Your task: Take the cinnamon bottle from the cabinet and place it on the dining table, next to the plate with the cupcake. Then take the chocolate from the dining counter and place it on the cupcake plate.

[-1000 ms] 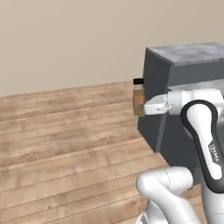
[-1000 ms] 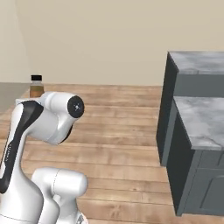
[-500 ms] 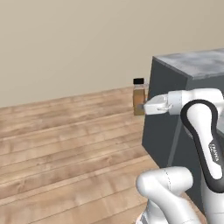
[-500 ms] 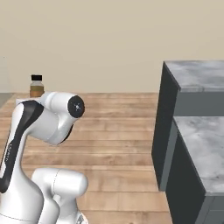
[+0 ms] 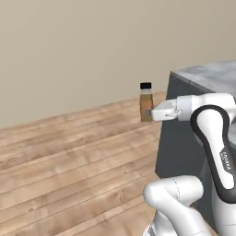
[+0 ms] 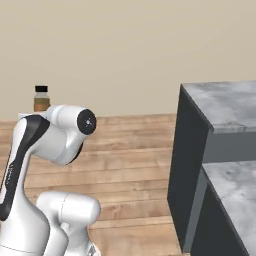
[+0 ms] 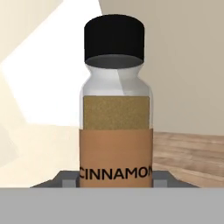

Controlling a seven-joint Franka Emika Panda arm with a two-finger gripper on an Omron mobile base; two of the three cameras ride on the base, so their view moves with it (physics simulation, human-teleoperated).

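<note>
From the left base view, the cinnamon bottle (image 5: 146, 103) stands upright in mid-air, clamped at its lower half by the gripper (image 5: 154, 113) at the end of the white arm (image 5: 213, 138). The arm reaches in from the right, its forearm level, and the jaws are narrow, pressed against the bottle's sides. The black cap and clear neck rise above the hand, with the orange-brown contents below. Under the bottle lies a wooden floor (image 5: 69, 156) that runs back to a plain beige wall (image 5: 83, 50). Just to the right of the bottle, behind the arm, stands a dark grey block with a mottled grey top (image 5: 207, 73); the bottle hangs off its near left corner, not over the top.

From the right base view, the bottle (image 6: 41, 98) shows at the far left, its cap and upper body rising above the white arm (image 6: 55, 132), which hides its lower part and the jaws. It sits well apart from the dark grey unit with a marble-grey top (image 6: 222, 102) on the right. A second, lower grey top (image 6: 235, 190) lies in the bottom right corner.

In the hand view, the bottle (image 7: 116, 118) is close and upright, its label reading CINNAMON. Two grey fingertips (image 7: 66, 177) flank its base, touching it on either side. Beige wall and a strip of wooden floor (image 7: 188, 153) sit behind.
</note>
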